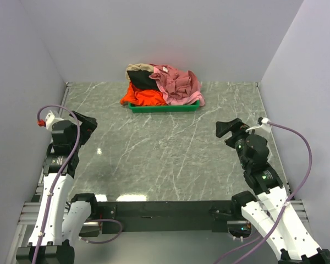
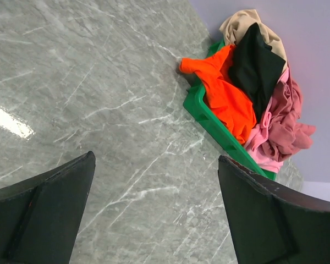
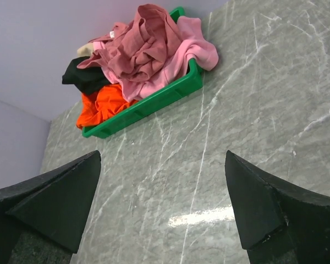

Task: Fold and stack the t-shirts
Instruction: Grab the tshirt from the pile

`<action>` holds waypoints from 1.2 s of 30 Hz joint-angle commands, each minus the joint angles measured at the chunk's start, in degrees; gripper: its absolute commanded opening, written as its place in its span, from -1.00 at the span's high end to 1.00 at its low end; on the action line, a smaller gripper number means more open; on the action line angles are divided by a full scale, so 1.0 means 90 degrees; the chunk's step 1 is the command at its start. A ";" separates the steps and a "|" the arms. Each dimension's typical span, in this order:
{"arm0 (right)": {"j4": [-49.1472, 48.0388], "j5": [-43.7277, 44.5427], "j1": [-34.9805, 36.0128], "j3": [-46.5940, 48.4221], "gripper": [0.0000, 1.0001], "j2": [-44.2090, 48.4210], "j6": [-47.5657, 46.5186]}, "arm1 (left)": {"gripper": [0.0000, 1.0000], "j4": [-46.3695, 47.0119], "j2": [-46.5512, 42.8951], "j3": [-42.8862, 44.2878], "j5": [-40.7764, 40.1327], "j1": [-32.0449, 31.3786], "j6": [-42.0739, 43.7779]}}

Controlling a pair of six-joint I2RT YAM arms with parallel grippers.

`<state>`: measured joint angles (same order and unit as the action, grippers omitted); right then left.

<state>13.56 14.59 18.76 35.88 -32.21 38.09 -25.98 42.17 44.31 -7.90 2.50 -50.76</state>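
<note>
Okay: left pincer (image 1: 88, 124) and right pincer (image 1: 225, 130) spread, empty. T-shirts (image 1: 160, 87) heaped in tray (image 1: 164, 108) well ahead, between them. Suggest pinching only the top brick-red shirt (image 1: 180, 81), lifting clear onto counter (image 1: 165, 159).

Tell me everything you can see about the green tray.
The tray is shallow, rectangular and bright green, plastic by the look, with a low rim. It sits flat near the far edge of the table, about midway across. Crumpled shirts fill it and hide its floor. An orange shirt spills over its left end onto the table, and a pink shirt hangs over its right end.
</note>
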 commanded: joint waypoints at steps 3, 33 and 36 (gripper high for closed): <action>-0.0422 0.0118 -0.0014 0.0047 -1.00 -0.0142 -0.0013 | -0.99 0.0308 -0.0028 -0.0022 0.0097 0.0015 -0.0043; 0.0664 -0.0429 0.0327 1.0936 -0.83 -1.1391 -0.2288 | -0.99 0.1637 0.1905 0.0291 0.0478 0.0025 0.0816; 0.0222 -0.0206 0.0308 1.0799 -0.76 -1.1675 -0.2094 | -0.99 0.1549 0.2091 0.0388 0.0419 0.0025 0.0816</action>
<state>20.53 11.14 21.76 131.68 -136.79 19.42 -13.10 59.72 45.19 -3.05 2.57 -44.77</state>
